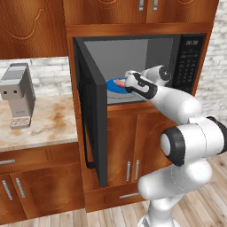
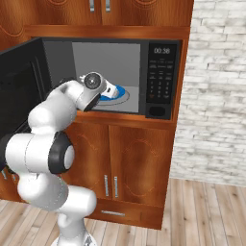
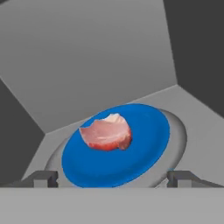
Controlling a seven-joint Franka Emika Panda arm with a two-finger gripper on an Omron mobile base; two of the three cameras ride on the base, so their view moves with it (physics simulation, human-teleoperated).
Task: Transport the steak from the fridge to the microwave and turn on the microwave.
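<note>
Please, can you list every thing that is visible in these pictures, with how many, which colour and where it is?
steak: one, pinkish-red, lying on the blue plate inside the microwave.
blue plate: one, blue, on the grey round turntable in the microwave cavity.
microwave: one, black with grey cavity, built into the wooden cabinets; door swung open to the left.
coffee machine: one, grey, on the counter left of the microwave.
counter: one, beige and mottled, left of the microwave.
cabinets: several, reddish-brown wood with silver handles, above and below the microwave.
brick wall: one, pale grey, right of the cabinets.
floor: one, light wood planks.
gripper: one, dark fingertips, open, in front of the plate.
</note>
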